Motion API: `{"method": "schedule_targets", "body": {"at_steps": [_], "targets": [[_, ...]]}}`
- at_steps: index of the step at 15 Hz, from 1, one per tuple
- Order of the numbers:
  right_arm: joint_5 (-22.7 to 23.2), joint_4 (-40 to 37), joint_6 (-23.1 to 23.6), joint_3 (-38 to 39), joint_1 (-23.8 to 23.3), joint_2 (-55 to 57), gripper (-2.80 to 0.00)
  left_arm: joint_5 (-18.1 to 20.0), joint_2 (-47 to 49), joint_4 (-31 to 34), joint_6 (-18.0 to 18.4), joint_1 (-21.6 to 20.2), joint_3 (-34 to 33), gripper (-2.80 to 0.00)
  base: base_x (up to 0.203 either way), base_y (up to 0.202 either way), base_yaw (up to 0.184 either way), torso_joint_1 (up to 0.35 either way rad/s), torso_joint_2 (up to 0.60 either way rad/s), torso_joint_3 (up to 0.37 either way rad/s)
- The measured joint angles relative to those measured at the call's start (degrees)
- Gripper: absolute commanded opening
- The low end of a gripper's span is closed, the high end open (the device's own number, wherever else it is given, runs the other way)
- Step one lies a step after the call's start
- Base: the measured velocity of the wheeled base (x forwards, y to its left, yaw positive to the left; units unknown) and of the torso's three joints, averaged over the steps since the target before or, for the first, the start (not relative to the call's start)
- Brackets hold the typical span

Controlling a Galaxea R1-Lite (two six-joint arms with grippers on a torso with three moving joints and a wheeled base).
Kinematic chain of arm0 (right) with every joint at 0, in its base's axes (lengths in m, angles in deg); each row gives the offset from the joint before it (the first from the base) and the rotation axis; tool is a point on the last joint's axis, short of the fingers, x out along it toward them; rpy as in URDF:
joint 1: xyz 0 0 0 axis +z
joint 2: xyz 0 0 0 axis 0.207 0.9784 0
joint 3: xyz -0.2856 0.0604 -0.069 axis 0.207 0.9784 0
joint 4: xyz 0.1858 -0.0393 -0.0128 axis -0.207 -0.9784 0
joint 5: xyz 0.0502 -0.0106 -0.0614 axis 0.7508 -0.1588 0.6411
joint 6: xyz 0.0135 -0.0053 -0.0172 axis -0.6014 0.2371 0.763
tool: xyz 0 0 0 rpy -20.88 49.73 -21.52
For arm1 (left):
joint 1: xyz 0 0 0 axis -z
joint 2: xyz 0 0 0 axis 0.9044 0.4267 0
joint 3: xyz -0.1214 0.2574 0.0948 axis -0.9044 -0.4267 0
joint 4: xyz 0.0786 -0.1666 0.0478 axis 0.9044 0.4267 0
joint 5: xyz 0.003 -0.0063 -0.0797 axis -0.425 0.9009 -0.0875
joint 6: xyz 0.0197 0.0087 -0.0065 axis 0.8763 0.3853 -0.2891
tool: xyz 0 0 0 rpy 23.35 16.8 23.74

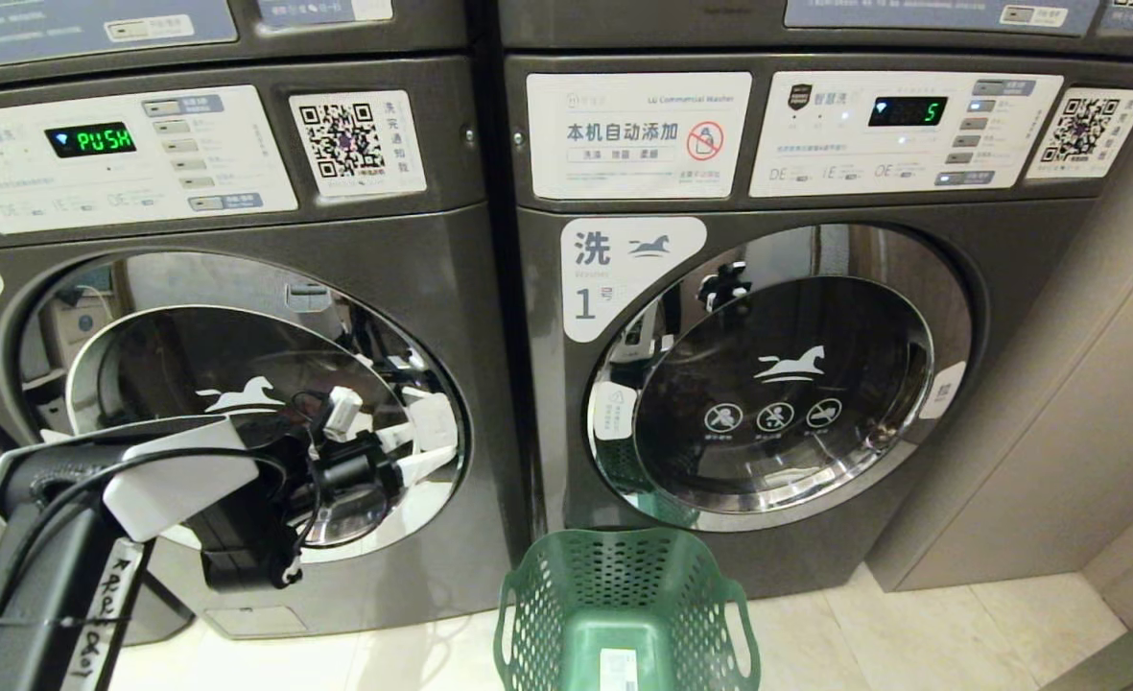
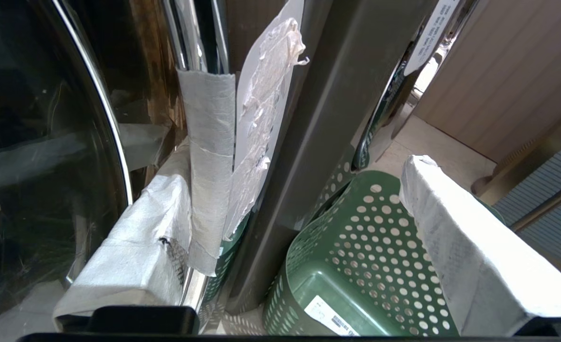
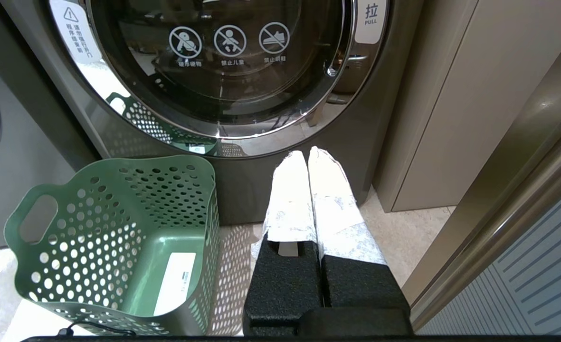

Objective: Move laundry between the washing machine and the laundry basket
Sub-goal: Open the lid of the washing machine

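Observation:
Two grey washing machines stand side by side. The left washing machine's round door (image 1: 240,384) has a tape-wrapped handle (image 2: 211,156) on its edge. My left gripper (image 1: 432,440) (image 2: 299,175) is open at that edge, and the handle sits just inside one white-wrapped finger (image 2: 137,256). The other finger (image 2: 470,247) is to the left of the green laundry basket (image 1: 624,614) (image 2: 356,266) (image 3: 114,247), which stands empty on the floor before the right machine. My right gripper (image 3: 306,154) hangs shut and empty, low beside the basket. No laundry is in view.
The right machine's door (image 1: 777,384) (image 3: 218,61) is closed, with a pull label on its rim. A beige cabinet wall (image 1: 1084,403) closes off the right side. Pale tiled floor (image 1: 911,633) lies around the basket.

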Motion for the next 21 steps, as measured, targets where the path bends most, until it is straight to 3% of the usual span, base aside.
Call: {"method": "schedule_targets", "body": {"at_steps": [2,10,14,21], "targets": [[0.01,0.00,0.00,0.00,0.00,0.00,-2.80,2.39,0.09,0.35,0.04,0.00,-0.85,0.00,0.000,0.000,0.000,0.000,0.00,0.000],[0.01,0.00,0.00,0.00,0.00,0.00,-2.80,0.34,-0.83,0.19,0.76,-0.21,-2.94,0.00,0.000,0.000,0.000,0.000,0.00,0.000],[0.00,0.00,0.02,0.00,0.00,0.00,-2.80,0.72,-4.92,0.59,1.08,-5.54,-9.03,0.00,0.000,0.000,0.000,0.000,0.00,0.000],[0.00,0.00,0.00,0.00,0.00,0.00,-2.80,-0.27,-8.76,0.26,2.68,-15.68,-13.79,0.00,0.000,0.000,0.000,0.000,0.00,0.000]]}}
